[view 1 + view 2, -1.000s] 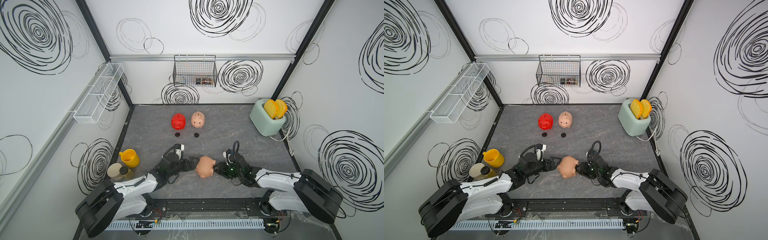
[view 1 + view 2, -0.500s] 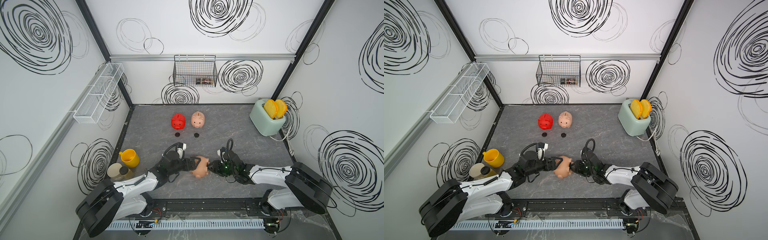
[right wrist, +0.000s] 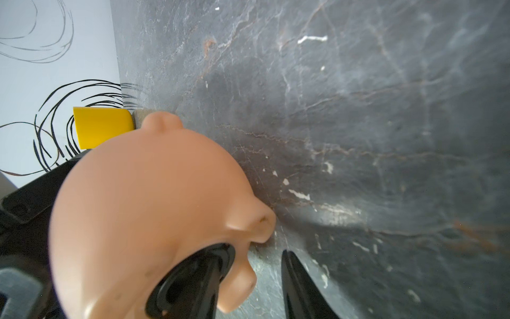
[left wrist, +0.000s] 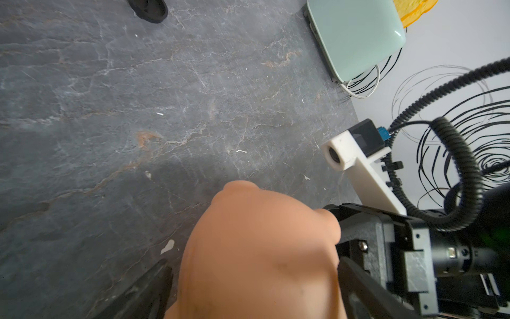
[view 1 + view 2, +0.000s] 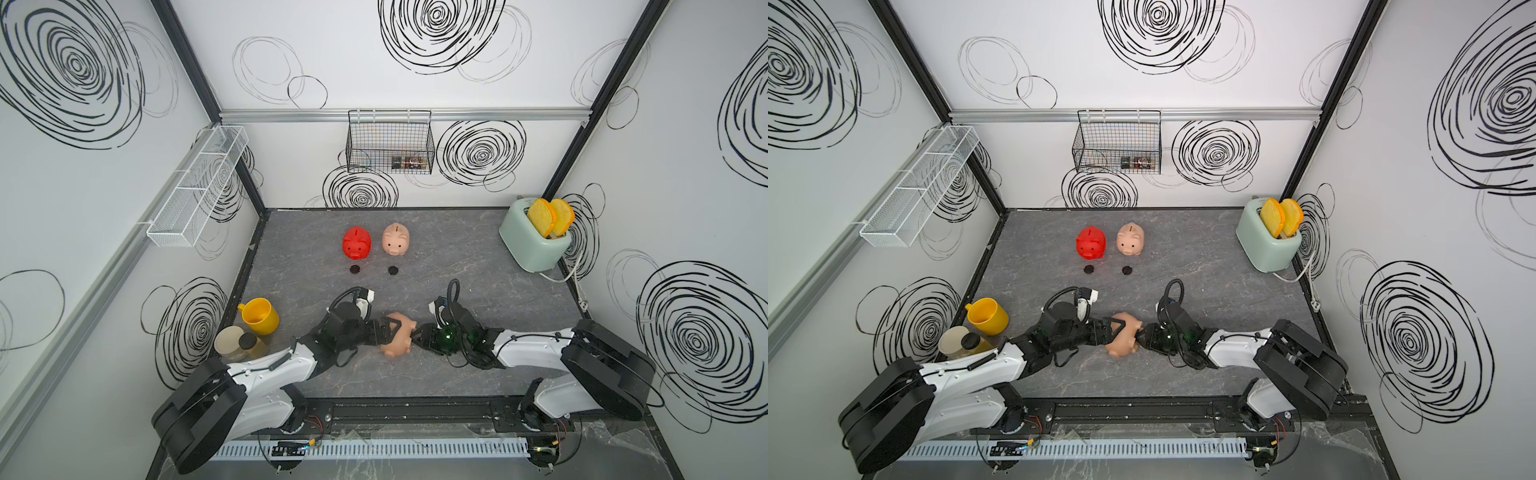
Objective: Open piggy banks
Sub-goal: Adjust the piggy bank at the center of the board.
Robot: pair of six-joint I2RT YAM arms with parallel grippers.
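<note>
The peach-tan piggy bank (image 5: pixel 397 343) (image 5: pixel 1121 343) lies on its side near the table's front middle. My left gripper (image 5: pixel 386 331) (image 4: pixel 256 292) is shut on its body, one finger on each flank. My right gripper (image 5: pixel 417 333) (image 3: pixel 252 256) meets its belly with jaws apart. One finger sits in the recess of the black plug (image 3: pixel 162 295); the other stands free beyond a leg. At the back stand the red piggy bank (image 5: pixel 356 243) and the pale pink piggy bank (image 5: pixel 395 240), each with a loose black plug (image 5: pixel 354 269) (image 5: pixel 392 270) in front.
A mint toaster (image 5: pixel 532 241) with toast stands at the back right. Left of my left arm sit a yellow mug (image 5: pixel 258 316) and a jar (image 5: pixel 232 343). A wire basket (image 5: pixel 390 143) hangs on the back wall and a white wire shelf (image 5: pixel 195 195) on the left wall.
The peach-tan pig has turned in my left gripper and shifted a little left. My right gripper has followed leftward onto its belly, jaws narrowing slightly.
</note>
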